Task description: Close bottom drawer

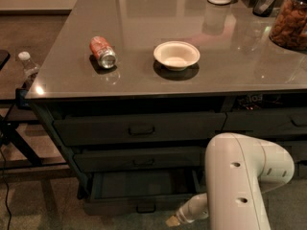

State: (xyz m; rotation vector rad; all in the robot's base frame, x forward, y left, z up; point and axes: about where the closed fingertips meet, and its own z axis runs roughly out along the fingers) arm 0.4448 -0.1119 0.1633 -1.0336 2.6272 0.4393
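The bottom drawer (125,206) is the lowest of the wide dark grey stack under the table. It stands pulled out, so its shallow tray shows from above, and its small dark pull (145,207) is at the middle of the front. My white arm (244,176) fills the lower right. My gripper (175,219) reaches down and left from it and ends just below the right part of the drawer's front, near the floor.
The middle drawer (136,161) and top drawer (139,128) are shut. On the table top (144,13) lie a red can (102,52) and a white bowl (176,55); a jar (290,20) stands at the far right. A water bottle (29,66) is left of the table.
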